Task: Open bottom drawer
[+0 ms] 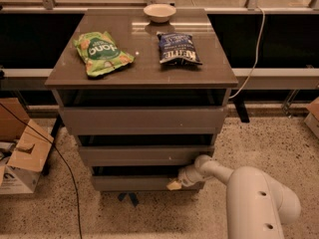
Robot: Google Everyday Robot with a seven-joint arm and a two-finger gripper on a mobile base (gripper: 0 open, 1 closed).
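Observation:
The cabinet (144,63) has three grey-brown drawer fronts. The bottom drawer (132,183) is the lowest and narrowest front, near the floor. My white arm (254,198) comes in from the lower right. My gripper (175,183) is at the right part of the bottom drawer's front, its pale tip touching or nearly touching the top edge of that front. A dark gap shows above the bottom drawer front.
A green chip bag (102,52), a blue chip bag (177,48) and a white bowl (159,12) lie on the cabinet top. Cardboard boxes (20,151) stand at the left on the speckled floor. A cable (65,183) runs across the floor at the left.

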